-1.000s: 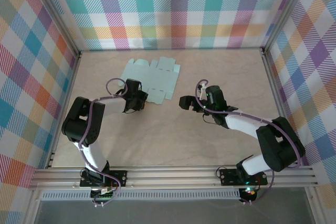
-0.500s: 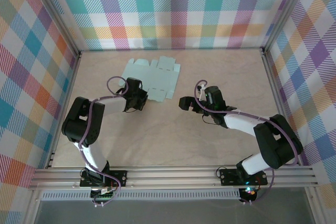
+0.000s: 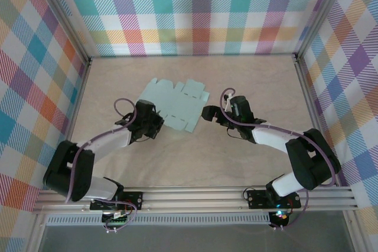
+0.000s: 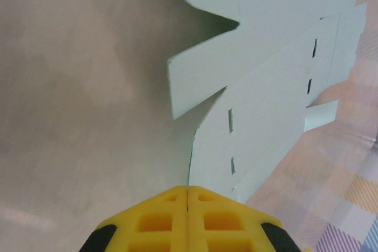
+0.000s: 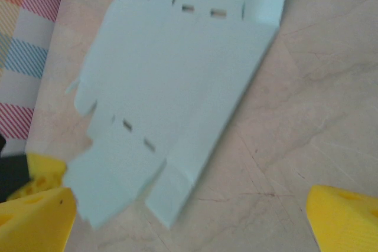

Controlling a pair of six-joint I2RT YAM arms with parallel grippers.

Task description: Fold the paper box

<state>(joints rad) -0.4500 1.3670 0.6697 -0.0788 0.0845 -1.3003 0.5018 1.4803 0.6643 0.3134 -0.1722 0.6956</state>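
Top external view has the pale bench (image 3: pixel 236 157) carrying the paper box (image 3: pixel 174 103), a flat mint-blue die-cut sheet with flaps, tabs and small slots, lying left of centre between the two arms. It has turned further askew and slid nearer and rightward from where it lay a second ago. Left wrist view cuts the sheet off at the top, and its near edge vanishes into the seam of the left gripper (image 4: pixel 188 205), whose yellow jaws are pressed together on that edge. The right gripper (image 3: pixel 211 116) stands with jaws wide, just beside the sheet's right corner. In the blurred right wrist view, whether the sheet touches one yellow finger (image 5: pixel 35 219) cannot be told.
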